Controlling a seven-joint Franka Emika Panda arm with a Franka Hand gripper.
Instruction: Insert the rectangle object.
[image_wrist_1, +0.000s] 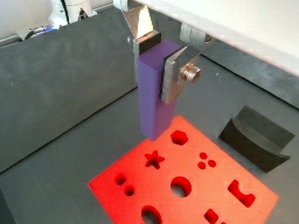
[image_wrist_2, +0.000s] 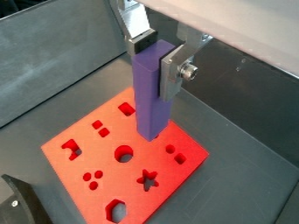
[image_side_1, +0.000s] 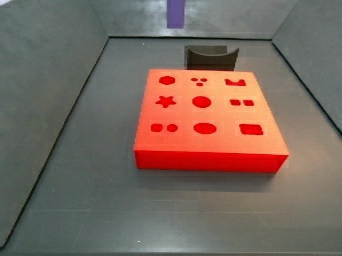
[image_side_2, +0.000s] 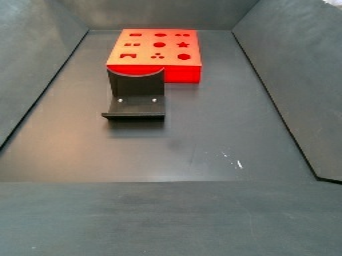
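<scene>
My gripper is shut on the upper end of the purple rectangle object, and the bar hangs upright between the silver fingers. Both wrist views show this hold. The bar is well above the red block with shaped holes, near one of its edges, not touching it. In a side view only the bar's lower end shows at the top edge, above and behind the red block. The gripper itself is out of both side views.
A dark grey curved piece lies on the floor just beyond the red block; it also shows in the side view and in a wrist view. Grey sloping walls enclose the floor.
</scene>
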